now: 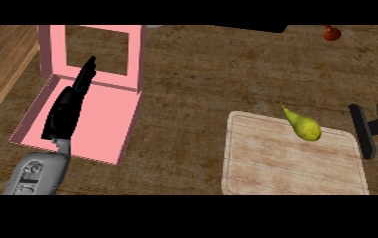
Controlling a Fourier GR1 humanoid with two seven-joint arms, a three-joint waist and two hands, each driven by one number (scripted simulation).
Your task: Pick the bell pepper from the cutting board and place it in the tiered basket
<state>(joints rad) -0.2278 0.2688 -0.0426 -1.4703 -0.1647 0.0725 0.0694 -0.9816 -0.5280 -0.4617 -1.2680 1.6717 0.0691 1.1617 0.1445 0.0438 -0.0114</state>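
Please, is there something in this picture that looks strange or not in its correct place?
Yes. The yellow-green item on the cutting board looks pear-shaped, not like a bell pepper. It lies tilted at the board's upper edge, its thin tip beyond the board's upper edge. The pink basket holds nothing.

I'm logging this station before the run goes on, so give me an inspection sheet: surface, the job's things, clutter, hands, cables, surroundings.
Surface: brown speckled counter.
Job's things: yellow-green pepper lies on the far part of the pale wooden cutting board; pink tiered basket stands at the left, nothing seen in it.
Clutter: small red object at the far right edge, too small to identify.
Hands: left hand over the basket, fingers straight, holding nothing; right hand not in view.
Cables: nothing seen.
Surroundings: wooden strip at far left.
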